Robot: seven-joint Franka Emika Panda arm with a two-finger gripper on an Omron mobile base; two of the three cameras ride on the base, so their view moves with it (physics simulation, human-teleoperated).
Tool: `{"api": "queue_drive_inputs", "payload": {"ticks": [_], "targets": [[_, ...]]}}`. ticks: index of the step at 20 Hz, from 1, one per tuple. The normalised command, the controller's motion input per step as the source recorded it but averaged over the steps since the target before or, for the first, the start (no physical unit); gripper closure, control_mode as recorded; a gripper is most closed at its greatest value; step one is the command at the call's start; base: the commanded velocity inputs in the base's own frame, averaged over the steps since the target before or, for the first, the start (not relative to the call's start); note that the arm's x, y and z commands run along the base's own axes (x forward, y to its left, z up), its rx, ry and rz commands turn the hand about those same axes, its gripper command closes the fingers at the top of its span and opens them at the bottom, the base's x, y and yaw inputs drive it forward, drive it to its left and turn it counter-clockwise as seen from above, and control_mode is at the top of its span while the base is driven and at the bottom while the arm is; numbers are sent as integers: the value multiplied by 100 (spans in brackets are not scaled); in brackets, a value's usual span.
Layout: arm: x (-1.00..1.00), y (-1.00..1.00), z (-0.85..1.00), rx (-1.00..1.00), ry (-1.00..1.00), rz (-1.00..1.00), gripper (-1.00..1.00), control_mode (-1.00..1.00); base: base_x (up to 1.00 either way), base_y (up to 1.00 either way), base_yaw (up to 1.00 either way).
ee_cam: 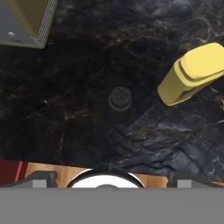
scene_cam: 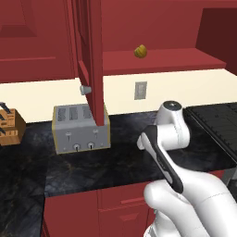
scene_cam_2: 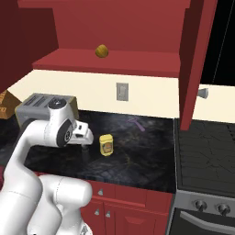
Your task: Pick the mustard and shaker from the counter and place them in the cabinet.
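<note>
The pincer (scene_cam_2: 85, 148) hung above the black tabletop (scene_cam_2: 137, 151) with its jaws apart and empty, looking straight down on the shaker (ee_cam: 120, 98). That stood upright with the mustard (scene_cam_2: 106, 145) near it on one side and the toaster (scene_cam: 81, 128) further off on the other. Risk, as judged: the shaker is small and dark against dark stone, so an off-centre descent could tip it or nudge the mustard; the cabinet (scene_cam_2: 114, 62) shelf held only an orange-yellow lump (scene_cam_2: 102, 51).
</note>
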Motion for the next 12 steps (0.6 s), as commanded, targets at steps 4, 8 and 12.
{"api": "queue_drive_inputs", "payload": {"ticks": [4, 8, 12], "targets": [[12, 0, -24, 0, -1, 0, -100, -100, 0, 0, 0], [8, -2, -15, 0, -2, 0, -100, -100, 0, 0, 0], [6, -6, -13, 0, -1, 0, -100, -100, 0, 0, 0]]}}
